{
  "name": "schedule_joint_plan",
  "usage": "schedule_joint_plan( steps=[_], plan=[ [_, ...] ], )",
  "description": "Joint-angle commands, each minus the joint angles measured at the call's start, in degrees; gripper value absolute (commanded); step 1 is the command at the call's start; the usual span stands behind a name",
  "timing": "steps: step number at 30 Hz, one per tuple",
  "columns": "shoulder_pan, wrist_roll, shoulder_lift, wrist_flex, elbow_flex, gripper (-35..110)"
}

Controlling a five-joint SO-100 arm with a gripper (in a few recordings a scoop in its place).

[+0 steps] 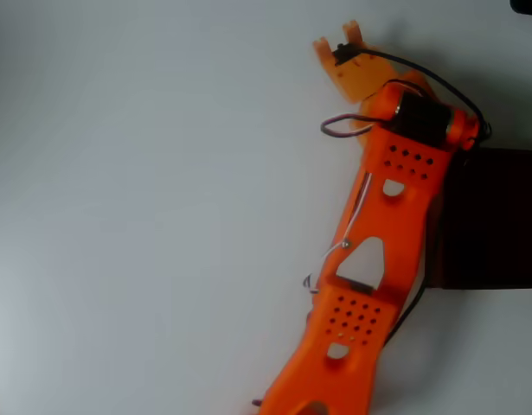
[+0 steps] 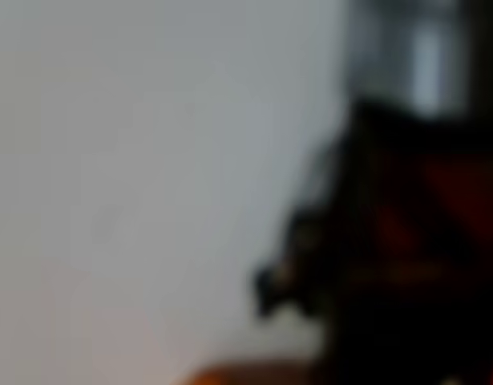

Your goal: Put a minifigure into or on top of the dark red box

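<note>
- Overhead view: my orange plastic arm (image 1: 369,259) runs from the bottom edge up toward the top right over a plain, matte white table (image 1: 144,216), evenly lit with a soft grey shade toward the upper left corner.
- My gripper (image 1: 345,52) sits near the top edge above bare table; I cannot tell whether its fingers are spread or pressed together.
- The large dark red box (image 1: 495,216) with its near-black interior lies at the right edge, partly hidden by my arm.
- Wrist view: heavily blurred. A dark shape with dark red in it, probably the box (image 2: 406,241), fills the right side very close to the lens; pale table on the left.
</note>
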Motion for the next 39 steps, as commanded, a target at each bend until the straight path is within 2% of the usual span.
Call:
schedule_joint_plan(
  steps=[1,20,39],
  plan=[
    [0.7,1.7,0.8,1.5,-0.8,18],
    [-1.8,3.1,0.4,-1.8,-1.5,17],
    [-1.3,2.9,0.4,0.3,-2.3,3]
  ],
)
